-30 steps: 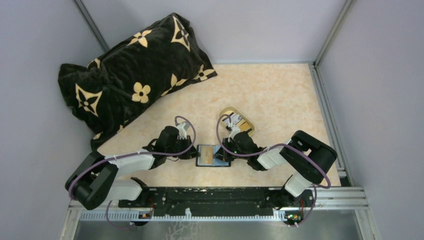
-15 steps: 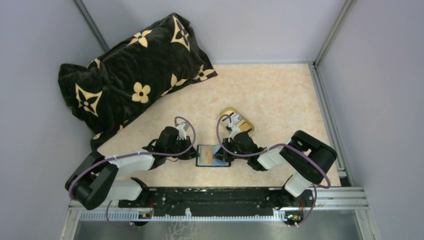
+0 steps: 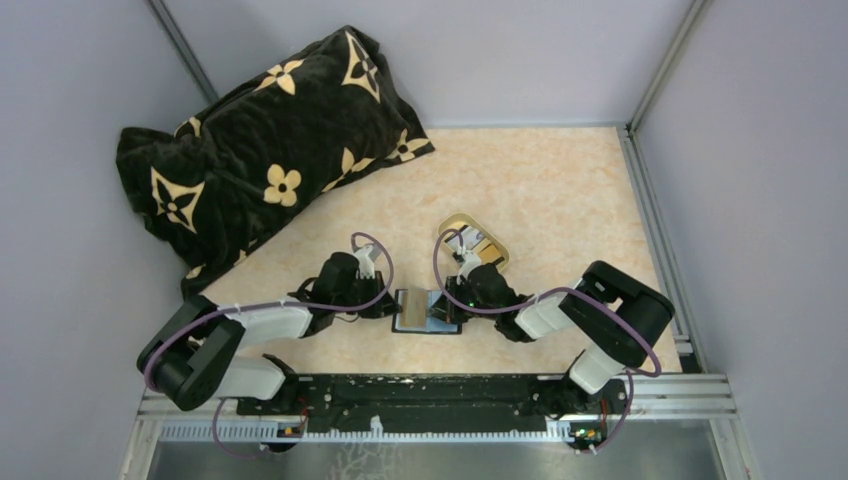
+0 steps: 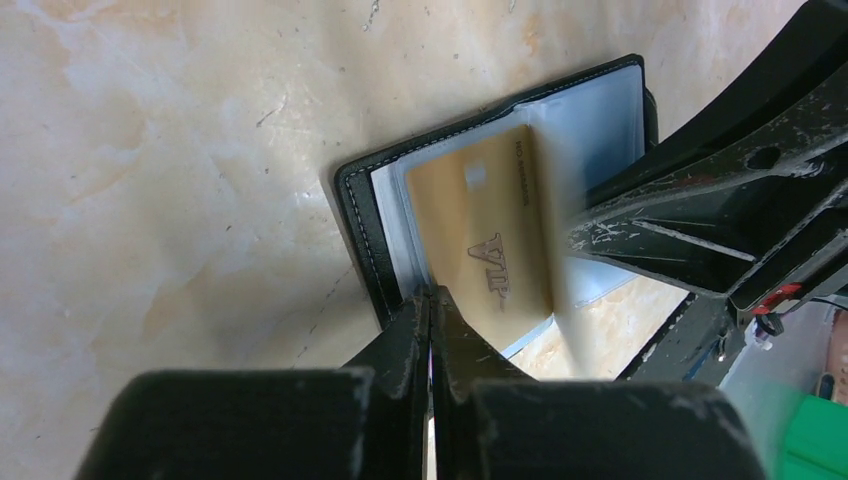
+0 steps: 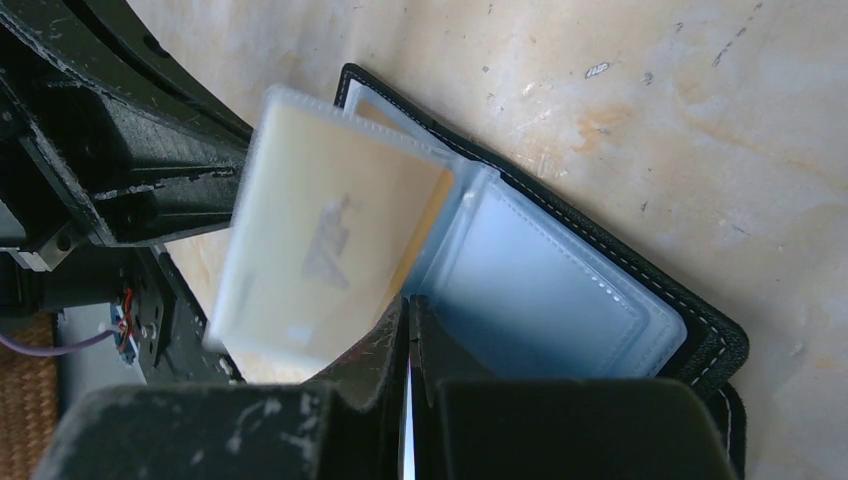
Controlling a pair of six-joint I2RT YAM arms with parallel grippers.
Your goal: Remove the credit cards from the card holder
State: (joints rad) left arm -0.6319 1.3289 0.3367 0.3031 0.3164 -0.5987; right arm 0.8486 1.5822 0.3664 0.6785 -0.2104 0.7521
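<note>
The black card holder (image 3: 428,325) lies open on the table between my two grippers. In the left wrist view its black stitched cover (image 4: 356,215) holds clear sleeves and a gold orange-yellow credit card (image 4: 490,235) marked VIP. My left gripper (image 4: 430,298) is shut at that card's near corner. My right gripper (image 5: 408,305) is shut at the base of a raised clear sleeve (image 5: 300,150); the gold card (image 5: 330,240) shows through it. A bluish sleeve (image 5: 550,290) lies flat in the holder (image 5: 705,335). From above, the left gripper (image 3: 393,308) and right gripper (image 3: 447,310) flank the holder.
A gold-rimmed oval tray (image 3: 455,222) with cards in it sits just behind the right gripper. A big black flowered pillow (image 3: 260,150) fills the back left. Grey walls close in the table. The right arm's body (image 4: 720,200) crowds the left wrist view.
The holder's left part still shows yellowish. The left arm has shifted slightly. The right arm has stayed put.
</note>
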